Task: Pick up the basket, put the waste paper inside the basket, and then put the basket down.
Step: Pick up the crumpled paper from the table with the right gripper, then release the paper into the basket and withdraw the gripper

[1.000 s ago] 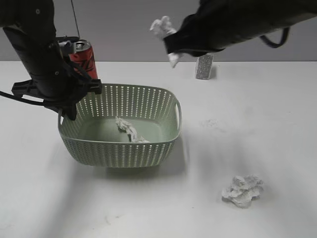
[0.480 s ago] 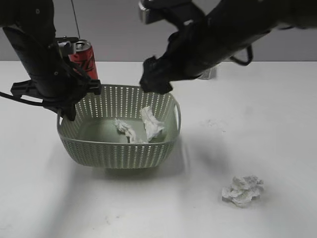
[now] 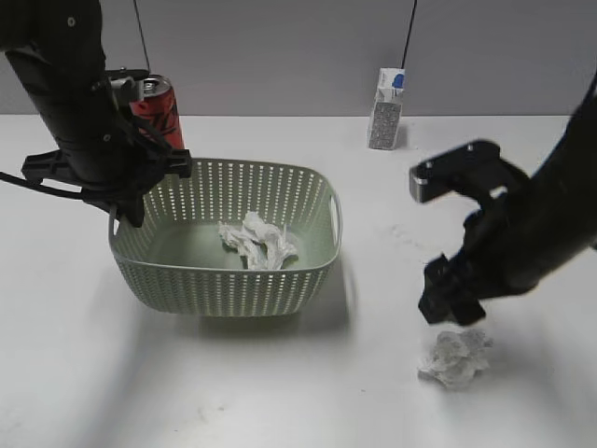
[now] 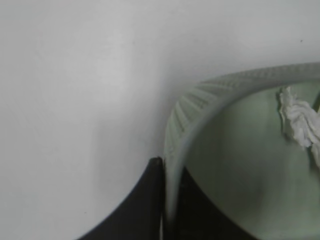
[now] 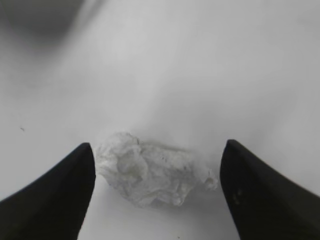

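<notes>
Exterior view: right hand (image 3: 451,303) gapes above a wad (image 3: 454,357); left hand (image 3: 126,187) clamps the basket (image 3: 233,280) rim.

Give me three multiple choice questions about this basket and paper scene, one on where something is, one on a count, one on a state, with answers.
1. Where does the red can stand?
A. Behind the basket's left rear corner
B. Inside the basket
C. Beside the carton

2. How many wads of waste paper lie on the table outside the basket?
A. None
B. One
C. Three

3. How is the right tool set?
A. Shut on a wad
B. Open, its fingers either side of a wad
C. Shut and empty

Answers:
1. A, the can shows past the rim by the left tool.
2. B, a single wad lies on the table; the rest of the paper lies in the basket.
3. B, the right wrist view shows both dark fingers spread apart, clear of the wad between them.
</notes>
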